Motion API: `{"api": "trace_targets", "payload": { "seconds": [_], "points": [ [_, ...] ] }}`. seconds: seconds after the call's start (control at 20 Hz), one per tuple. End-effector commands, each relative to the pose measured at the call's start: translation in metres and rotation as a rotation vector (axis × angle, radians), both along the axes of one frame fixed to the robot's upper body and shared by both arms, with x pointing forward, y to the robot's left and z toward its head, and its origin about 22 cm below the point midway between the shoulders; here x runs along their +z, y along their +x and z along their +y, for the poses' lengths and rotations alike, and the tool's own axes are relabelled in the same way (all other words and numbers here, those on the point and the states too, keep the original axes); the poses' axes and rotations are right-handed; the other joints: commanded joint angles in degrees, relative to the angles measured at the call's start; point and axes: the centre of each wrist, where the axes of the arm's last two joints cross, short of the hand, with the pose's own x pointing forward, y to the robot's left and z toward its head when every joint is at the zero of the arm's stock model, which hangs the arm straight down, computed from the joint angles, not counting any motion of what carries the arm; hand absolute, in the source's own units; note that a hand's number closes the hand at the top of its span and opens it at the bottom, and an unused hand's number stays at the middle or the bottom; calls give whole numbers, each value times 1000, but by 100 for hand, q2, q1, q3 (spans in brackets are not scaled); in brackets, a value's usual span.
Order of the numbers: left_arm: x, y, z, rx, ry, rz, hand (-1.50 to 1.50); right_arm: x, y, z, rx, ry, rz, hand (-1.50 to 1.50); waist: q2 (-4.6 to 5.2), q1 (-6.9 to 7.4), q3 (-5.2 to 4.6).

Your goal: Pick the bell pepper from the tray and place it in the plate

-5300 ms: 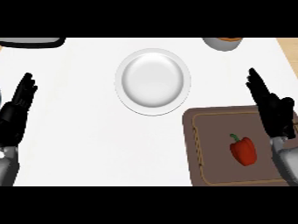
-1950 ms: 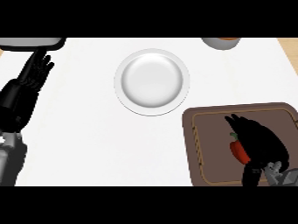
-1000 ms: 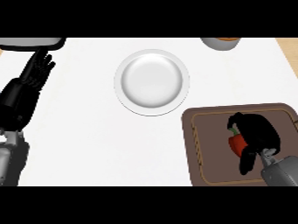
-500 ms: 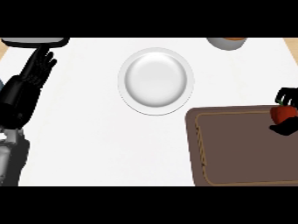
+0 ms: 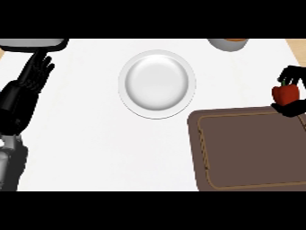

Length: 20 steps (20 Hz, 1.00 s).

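White counter (image 5: pixel 82 134) carries brown tray (image 5: pixel 255 150) and white plate (image 5: pixel 158 83).

White table (image 5: pixel 95 148) fills the frame, tan along its upper corners. A white plate (image 5: pixel 157 84) with a pale grey centre sits at upper middle. Dark brown tray (image 5: pixel 255 150) at lower right, a lighter brown line tracing its rim. Red bell pepper (image 5: pixel 286 94) with a green stem at the right edge, in the black right robot hand (image 5: pixel 305 92). Black left robot hand (image 5: pixel 29 85) at left, grey forearm below.
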Motion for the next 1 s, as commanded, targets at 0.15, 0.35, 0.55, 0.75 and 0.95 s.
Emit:
{"api": "trace_targets", "payload": {
  "seconds": [0.15, 0.35, 0.55, 0.75, 0.95],
  "points": [
    [7, 8, 0, 24, 6, 9, 0, 51, 17, 53, 261, 288, -143, 150, -45, -144, -7],
    [6, 3, 15, 27, -5, 6, 0, 71, 5, 80, 331, 363, -127, 150, -46, -133, -9],
    [2, 4, -6, 6, -5, 14, 0, 86, 12, 116, 359, 371, -118, 150, -15, -41, -4],
    [-4, 15, -3, 11, 15, 0, 0, 89, 13, 170, 389, 392, -97, 150, -4, -44, -5],
    [5, 5, -17, -9, -8, -10, 0, 89, 36, 218, 396, 429, -64, 150, 3, 38, -3]
  ]
}}
